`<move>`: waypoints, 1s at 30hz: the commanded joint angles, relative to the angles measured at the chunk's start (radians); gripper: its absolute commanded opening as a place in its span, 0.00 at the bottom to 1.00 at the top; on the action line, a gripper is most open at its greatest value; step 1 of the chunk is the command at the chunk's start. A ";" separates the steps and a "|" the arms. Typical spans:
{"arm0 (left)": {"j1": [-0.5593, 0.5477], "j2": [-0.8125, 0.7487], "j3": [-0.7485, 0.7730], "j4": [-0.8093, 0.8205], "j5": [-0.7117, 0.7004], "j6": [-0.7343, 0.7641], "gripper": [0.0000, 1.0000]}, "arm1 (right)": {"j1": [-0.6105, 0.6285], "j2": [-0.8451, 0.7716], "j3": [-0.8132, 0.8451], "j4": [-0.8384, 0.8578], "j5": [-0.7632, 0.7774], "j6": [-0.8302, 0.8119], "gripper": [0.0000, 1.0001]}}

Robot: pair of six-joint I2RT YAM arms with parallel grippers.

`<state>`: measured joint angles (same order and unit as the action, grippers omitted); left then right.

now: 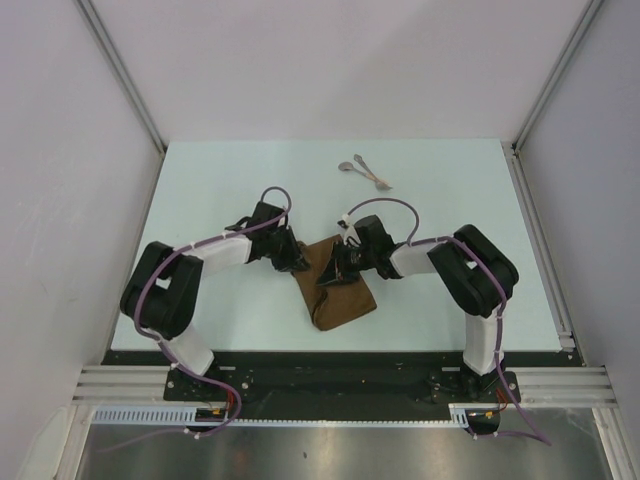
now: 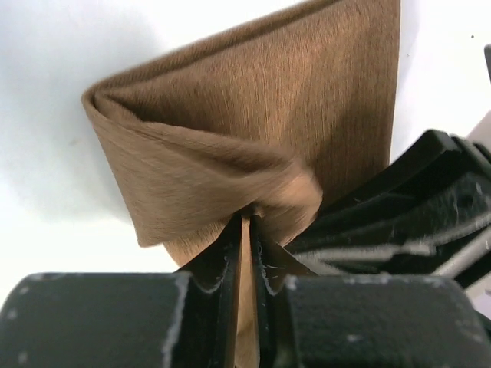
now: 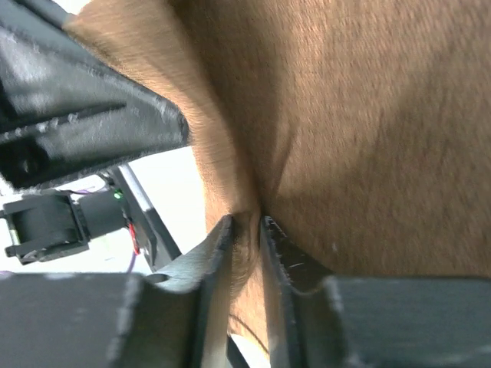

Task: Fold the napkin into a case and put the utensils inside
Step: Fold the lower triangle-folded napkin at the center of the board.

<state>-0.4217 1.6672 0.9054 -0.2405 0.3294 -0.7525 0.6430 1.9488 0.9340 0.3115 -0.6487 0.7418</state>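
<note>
The brown napkin (image 1: pixel 335 285) lies folded at the table's middle, its upper end bunched up between both grippers. My left gripper (image 1: pixel 295 262) is shut on a fold of the napkin (image 2: pixel 253 115); in the left wrist view the cloth runs pinched between the fingertips (image 2: pixel 247 218). My right gripper (image 1: pixel 337 268) comes from the other side, and its jaws (image 3: pixel 247 222) stand narrow with a fold of the napkin (image 3: pixel 368 115) between them. The utensils (image 1: pixel 365 172), two small and silvery, lie crossed at the far side of the table, away from both grippers. No finished case shows.
The pale table (image 1: pixel 450 200) is walled at the left, right and back, with a metal rail (image 1: pixel 540 240) along its right edge. The two grippers sit almost touching; the right one's black body (image 2: pixel 430 207) fills the left wrist view's right side.
</note>
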 commanded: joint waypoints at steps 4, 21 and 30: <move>-0.022 0.034 0.030 0.047 -0.015 -0.005 0.11 | -0.005 -0.168 0.126 -0.380 0.156 -0.215 0.41; -0.035 0.049 0.039 0.041 -0.036 -0.008 0.09 | 0.225 -0.205 0.190 -0.425 0.162 -0.203 0.45; -0.035 0.065 0.024 0.059 -0.043 -0.021 0.09 | 0.306 -0.157 0.213 -0.494 0.225 -0.217 0.33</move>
<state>-0.4515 1.7279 0.9150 -0.2096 0.3046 -0.7593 0.9249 1.7813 1.1259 -0.1616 -0.4595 0.5262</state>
